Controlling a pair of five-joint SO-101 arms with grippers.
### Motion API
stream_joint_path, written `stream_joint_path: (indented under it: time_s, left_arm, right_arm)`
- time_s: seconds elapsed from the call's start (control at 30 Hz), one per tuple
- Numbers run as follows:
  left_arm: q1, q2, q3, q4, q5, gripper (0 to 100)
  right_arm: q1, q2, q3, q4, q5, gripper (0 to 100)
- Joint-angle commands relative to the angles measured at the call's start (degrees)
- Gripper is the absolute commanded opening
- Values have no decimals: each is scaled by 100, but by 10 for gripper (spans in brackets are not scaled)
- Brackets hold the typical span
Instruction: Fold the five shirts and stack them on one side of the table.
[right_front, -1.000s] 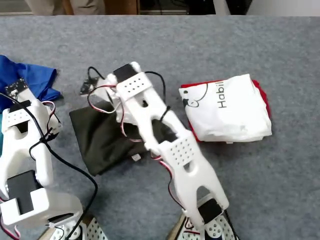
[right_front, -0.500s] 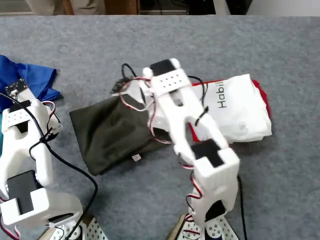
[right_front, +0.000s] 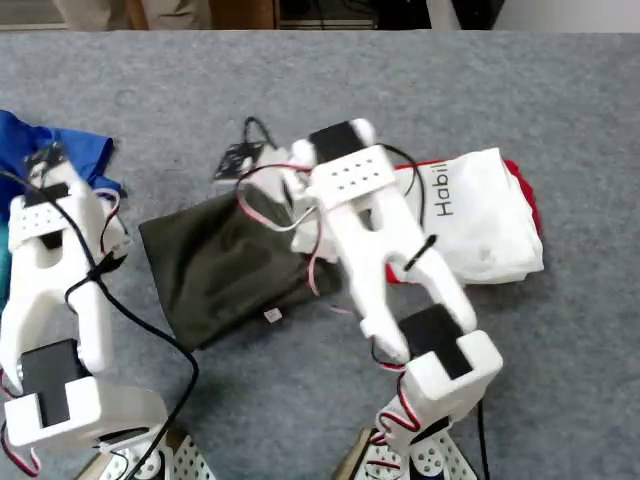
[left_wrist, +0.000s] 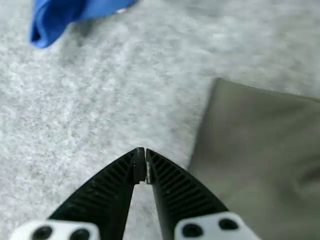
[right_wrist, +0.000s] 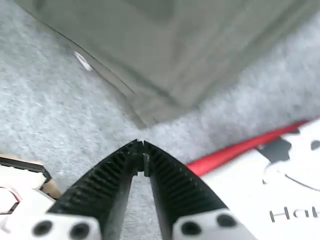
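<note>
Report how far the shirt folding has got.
Done: the folded white printed shirt lies stacked on the folded red shirt. The folded dark olive shirt lies apart from that stack. The left gripper and right gripper are shut, empty. Remaining: the crumpled blue shirt is unfolded.

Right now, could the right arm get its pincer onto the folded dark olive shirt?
Probably yes. The right pincer hangs shut just off a corner of the folded dark olive shirt, with only bare grey carpet between them. It would need to open first.
</note>
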Motion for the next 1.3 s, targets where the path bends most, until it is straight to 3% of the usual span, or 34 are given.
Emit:
stream_joint_path:
  time_s: [0.0,0.1,0.27,0.47,0.7,1.07,1.27]
  left_arm:
    - [466,-92,-818,598,255,19]
    - [835,-48,-985,563,571,19]
    - [1222,-40,-290,-369,844,19]
    - [1204,242,1319,-2752,888,18]
    - [967,866,571,-2110,888,18]
    - [949,1130,-44,-1591,888,18]
    - [949,1147,-44,-1591,888,18]
  right_arm:
    - [-224,119,57,-563,-246,3]
    - [-224,488,198,-897,-369,3]
    - [-92,945,286,-888,-334,3]
    - [259,1138,1033,-1064,-202,3]
    - [699,1103,1815,-1758,-176,3]
    - [198,-119,215,-44,-176,3]
    - [-198,-136,40,-378,-290,3]
